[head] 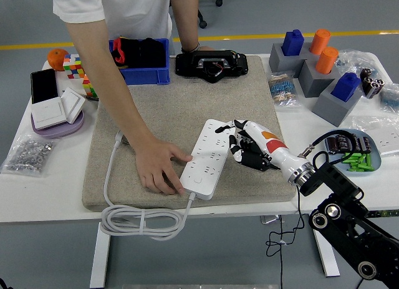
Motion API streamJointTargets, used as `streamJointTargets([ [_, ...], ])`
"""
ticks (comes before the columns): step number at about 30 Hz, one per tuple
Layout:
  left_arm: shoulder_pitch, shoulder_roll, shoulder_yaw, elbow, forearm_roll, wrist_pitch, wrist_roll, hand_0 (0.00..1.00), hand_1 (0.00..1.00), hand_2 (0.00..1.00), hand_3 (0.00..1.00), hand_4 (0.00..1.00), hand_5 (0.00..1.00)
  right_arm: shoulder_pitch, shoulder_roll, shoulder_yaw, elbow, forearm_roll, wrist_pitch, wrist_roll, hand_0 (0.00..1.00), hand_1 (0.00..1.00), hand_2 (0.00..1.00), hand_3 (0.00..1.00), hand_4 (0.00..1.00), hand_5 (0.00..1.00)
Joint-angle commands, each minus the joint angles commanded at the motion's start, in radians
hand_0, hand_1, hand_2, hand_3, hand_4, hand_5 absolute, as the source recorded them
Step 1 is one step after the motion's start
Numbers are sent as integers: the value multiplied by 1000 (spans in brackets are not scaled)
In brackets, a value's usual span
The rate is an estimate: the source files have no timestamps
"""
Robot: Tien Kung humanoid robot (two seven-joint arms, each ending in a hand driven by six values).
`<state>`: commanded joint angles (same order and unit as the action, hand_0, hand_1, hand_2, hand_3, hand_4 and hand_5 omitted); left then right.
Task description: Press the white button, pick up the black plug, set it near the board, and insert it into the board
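Observation:
A white power strip lies slantwise on the grey felt mat. Its white button is at the near end. My right hand is just right of the strip, its fingers reaching out over the strip's right edge. The plug is mostly hidden under my palm and rests on the mat. A person's hand lies flat on the mat and touches the strip's near left edge. My left arm is out of view.
The strip's white cable coils off the table's front edge. A black device and a blue bin stand at the mat's far edge. A plate of small parts is at the right. Switches and screws are at the left.

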<state>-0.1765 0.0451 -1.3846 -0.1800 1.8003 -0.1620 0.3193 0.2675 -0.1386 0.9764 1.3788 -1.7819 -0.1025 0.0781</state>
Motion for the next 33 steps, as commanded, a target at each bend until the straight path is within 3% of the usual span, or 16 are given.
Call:
streamJointTargets([
  [3, 0, 0, -1, 0, 2, 0, 0, 690, 636, 612, 640, 558, 202, -7, 1, 18, -7, 1, -4, -9, 664, 658, 652, 793, 998, 254],
  [4, 0, 0, 0, 0, 3, 0, 0, 690, 636, 612, 639, 558, 203, -10, 1, 25, -9, -1, -6, -14, 879, 887, 867, 900, 998, 399],
  [9, -1, 1, 1, 0, 7, -2, 0, 690, 636, 612, 639, 558, 203, -18, 1, 37, -15, -4, -16, -26, 879, 887, 867, 900, 998, 399],
  [10, -1, 0, 2, 0, 7, -3, 0, 691, 636, 612, 640, 558, 203, -21, 1, 37, -20, -4, -19, -30, 929, 944, 929, 951, 998, 528],
  [21, 1, 1, 4, 0, 9, -4, 0, 690, 636, 612, 640, 559, 201, -26, 5, 51, -108, -36, -50, -32, 931, 951, 940, 951, 998, 529],
  [22, 1, 2, 6, 0, 8, -4, 0, 690, 635, 612, 640, 560, 202, -26, 5, 52, -118, -38, -56, -27, 912, 913, 882, 900, 998, 437],
  [28, 0, 2, 7, 0, 9, -5, -1, 690, 635, 612, 640, 560, 202, -26, 6, 59, -162, -69, -71, 1, 912, 913, 882, 900, 998, 437],
  [29, 0, 2, 7, 0, 8, -5, -1, 692, 636, 612, 640, 561, 204, -26, 6, 59, -167, -74, -71, 2, 880, 844, 815, 860, 998, 238],
  [33, -1, 1, 7, 0, 6, -4, -2, 692, 636, 612, 640, 561, 204, -27, 6, 60, -186, -85, -76, 5, 880, 844, 815, 860, 998, 238],
])
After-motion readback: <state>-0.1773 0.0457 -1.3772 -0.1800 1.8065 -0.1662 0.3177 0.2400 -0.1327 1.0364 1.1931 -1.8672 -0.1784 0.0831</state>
